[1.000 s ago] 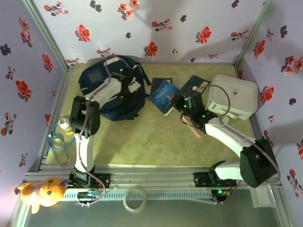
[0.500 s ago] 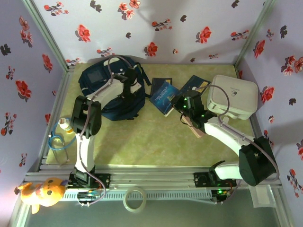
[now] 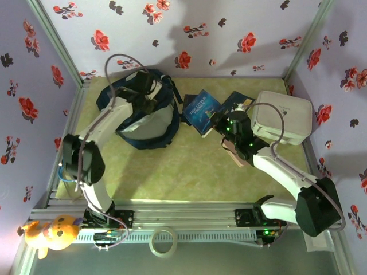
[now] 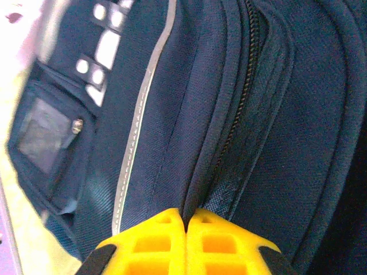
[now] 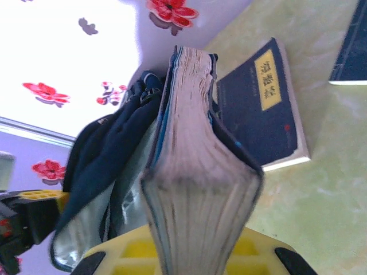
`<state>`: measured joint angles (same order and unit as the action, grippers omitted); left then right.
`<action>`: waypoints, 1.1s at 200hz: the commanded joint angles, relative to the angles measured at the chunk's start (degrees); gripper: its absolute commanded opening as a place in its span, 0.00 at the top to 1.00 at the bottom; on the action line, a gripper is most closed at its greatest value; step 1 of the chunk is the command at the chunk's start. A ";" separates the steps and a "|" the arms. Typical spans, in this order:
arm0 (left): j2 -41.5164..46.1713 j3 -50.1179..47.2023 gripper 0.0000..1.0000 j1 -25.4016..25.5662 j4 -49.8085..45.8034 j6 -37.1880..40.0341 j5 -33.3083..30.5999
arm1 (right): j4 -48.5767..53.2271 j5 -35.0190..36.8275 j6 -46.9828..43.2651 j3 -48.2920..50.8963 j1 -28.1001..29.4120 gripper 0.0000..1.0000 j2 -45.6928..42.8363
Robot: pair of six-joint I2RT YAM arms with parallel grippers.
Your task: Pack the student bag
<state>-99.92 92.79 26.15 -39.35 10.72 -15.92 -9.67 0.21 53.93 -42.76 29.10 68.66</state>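
Student bag (image 3: 155,123): a navy backpack lying at the far left of the desk (image 3: 189,166). Its mouth is lifted, and pale lining shows inside.
Zip (image 4: 241,109): it runs along the fabric away from the left wrist camera, beside a grey stripe.
Left gripper (image 4: 186,220): its yellow jaws are pressed together on a fold of the bag's fabric right beside the zip. It appears to be holding the mouth up.
Held book (image 5: 195,172): a thick, blue-covered book standing on edge, with its page edges toward the right wrist camera.
Right gripper (image 5: 189,255): clamped narrowly across the thick book, one jaw on each cover.
Key relation: the bag's opening lies just to the left of the held book, near it but not touching. The book's flat faces look roughly in line with the gap, so it would probably go in edge-first with a leftward move.
Nearer arm: the left is already on the bag, so the insertion falls to the right.
Second book (image 5: 258,112): it lies flat on the desk beside the held one and has a yellow label.
White box (image 3: 284,117): at the far right, well apart from the bag.
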 commanded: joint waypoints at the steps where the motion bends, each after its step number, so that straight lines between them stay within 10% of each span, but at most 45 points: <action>1: 7.04 -1.76 1.00 0.08 9.69 -5.47 -0.05 | -10.09 -3.68 -2.16 2.14 -0.36 0.93 -1.42; 78: 9.49 -6.17 1.00 0.11 14.55 -9.38 2.93 | -24.97 -10.43 5.38 9.91 3.60 0.92 1.39; 148: 12.07 -6.92 1.00 0.06 15.88 -9.74 6.69 | -36.55 -16.42 11.73 -3.21 8.32 0.90 19.00; 220: 16.04 -8.06 1.00 0.04 15.50 -11.64 9.05 | -23.27 -8.71 18.73 -19.08 9.83 0.90 34.65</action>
<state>-88.33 84.14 26.13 -30.44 1.21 -8.78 -33.26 -12.88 69.19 -58.30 37.87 99.42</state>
